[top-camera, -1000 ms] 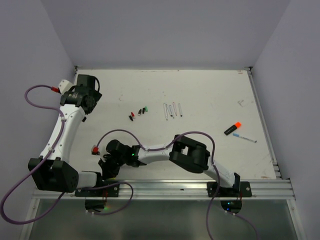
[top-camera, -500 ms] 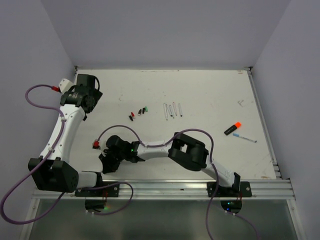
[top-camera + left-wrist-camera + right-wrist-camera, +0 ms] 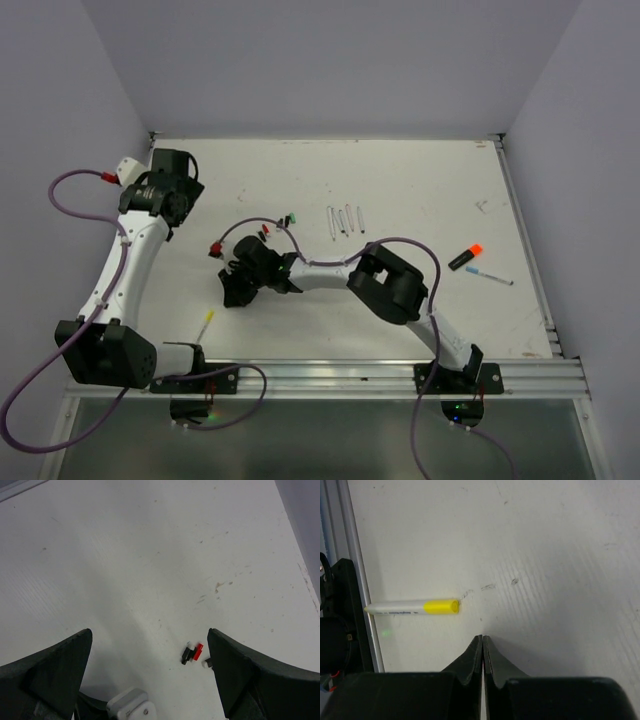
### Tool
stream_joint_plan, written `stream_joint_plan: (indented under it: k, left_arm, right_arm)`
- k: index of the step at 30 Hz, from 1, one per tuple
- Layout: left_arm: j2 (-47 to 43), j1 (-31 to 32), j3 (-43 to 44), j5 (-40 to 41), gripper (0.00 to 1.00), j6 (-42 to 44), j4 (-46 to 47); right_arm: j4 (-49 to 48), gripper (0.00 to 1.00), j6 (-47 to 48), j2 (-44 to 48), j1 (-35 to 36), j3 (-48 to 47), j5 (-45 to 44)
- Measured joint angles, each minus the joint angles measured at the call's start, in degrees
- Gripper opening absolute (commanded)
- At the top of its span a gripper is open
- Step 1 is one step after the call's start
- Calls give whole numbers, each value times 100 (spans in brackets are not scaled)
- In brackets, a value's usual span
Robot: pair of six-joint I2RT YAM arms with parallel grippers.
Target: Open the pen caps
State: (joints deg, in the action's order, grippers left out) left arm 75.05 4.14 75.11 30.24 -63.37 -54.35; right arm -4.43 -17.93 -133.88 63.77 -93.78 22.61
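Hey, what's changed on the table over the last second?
The right arm's fingers, shut and empty, swung from the front-left edge toward the middle of the white table. That uncovered a white pen with a yellow cap lying near that edge. The left arm, small loose caps, thin white pen barrels and orange highlighter stayed put.

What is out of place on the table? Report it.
The white pen with a yellow cap lies alone at the near edge of the white table, far from the row of thin white pen barrels at mid-table. Its cap is still on, so it looks like a stray.
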Motion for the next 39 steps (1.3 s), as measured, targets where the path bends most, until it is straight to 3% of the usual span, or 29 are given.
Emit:
stream_joint_plan:
  k: [1, 4, 7, 14, 18, 21, 27, 39]
  left_arm:
    - [-2, 0, -4, 0, 100, 7, 9]
    - [-2, 0, -68, 24, 98, 42, 35]
    - [-7, 0, -317, 44, 95, 149, 103]
    - [-114, 0, -1602, -17, 96, 365, 236]
    - [-367, 0, -2041, -22, 97, 308, 195]
    - [-581, -2, -2015, -24, 96, 260, 170]
    - [-798, -2, -1307, 92, 96, 142, -17]
    - [-1309, -2, -925, 149, 96, 166, 22]
  right_arm:
    - [33, 16, -7, 68, 11, 83, -35]
    - [57, 28, -57, 199, 94, 236, -50]
    - [59, 34, -90, 350, 210, 424, -85]
    - [223, 38, -511, 1150, 199, 1268, -592]
    - [387, 40, -616, 1342, -28, 1226, -658]
    - [352, 43, -649, 1335, -22, 1150, -645]
    - [-76, 64, -352, 1152, 262, 1078, -175]
    - [507, 70, 1202, 219, 247, -562, 376]
